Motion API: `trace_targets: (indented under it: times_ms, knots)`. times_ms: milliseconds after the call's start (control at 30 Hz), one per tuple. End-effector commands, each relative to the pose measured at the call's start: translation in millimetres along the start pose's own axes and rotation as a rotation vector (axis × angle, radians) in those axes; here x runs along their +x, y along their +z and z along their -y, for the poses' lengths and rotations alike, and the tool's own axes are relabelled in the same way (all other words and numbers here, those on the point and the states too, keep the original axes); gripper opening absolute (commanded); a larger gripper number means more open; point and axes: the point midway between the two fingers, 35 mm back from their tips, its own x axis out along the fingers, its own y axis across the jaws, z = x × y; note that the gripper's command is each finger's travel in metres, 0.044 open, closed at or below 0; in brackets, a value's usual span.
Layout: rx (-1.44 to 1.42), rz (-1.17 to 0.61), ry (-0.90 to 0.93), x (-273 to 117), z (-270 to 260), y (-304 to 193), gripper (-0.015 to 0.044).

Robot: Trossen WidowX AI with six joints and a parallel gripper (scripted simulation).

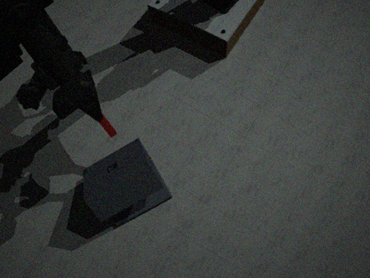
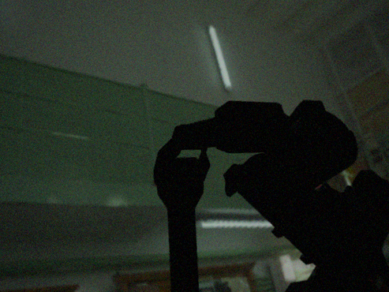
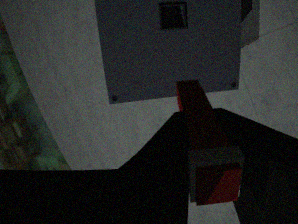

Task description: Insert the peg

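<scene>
One red peg (image 1: 108, 126) (image 3: 198, 105) picked up, clamped betw. the jaws of the gripper (image 1: 100, 118) (image 3: 201, 119), its free end short of the sloped panel (image 1: 126, 187) (image 3: 140, 60). Panel's nearer the desk's (image 1: 275, 135) (image 3: 60, 80) lower-left edge than its lower-right edge, top view. Pickup done; square hole (image 1: 112, 166) (image 3: 173, 16) unfilled. Left, approx.: line up w/ hole, match flats, push to bottom, let go, back off.
</scene>
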Motion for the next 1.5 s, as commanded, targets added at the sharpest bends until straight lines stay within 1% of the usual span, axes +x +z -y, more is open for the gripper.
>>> trace_targets:
  times_ms: [0, 533, 1467]
  knots:
    - [0.001, 0.009, 0.021, -4, 2, 4, 0.0]
    - [0.017, 0.056, 0.089, -21, 13, 18, 0.0]
    - [0.024, 0.083, 0.126, 20, 12, 30, 0.0]
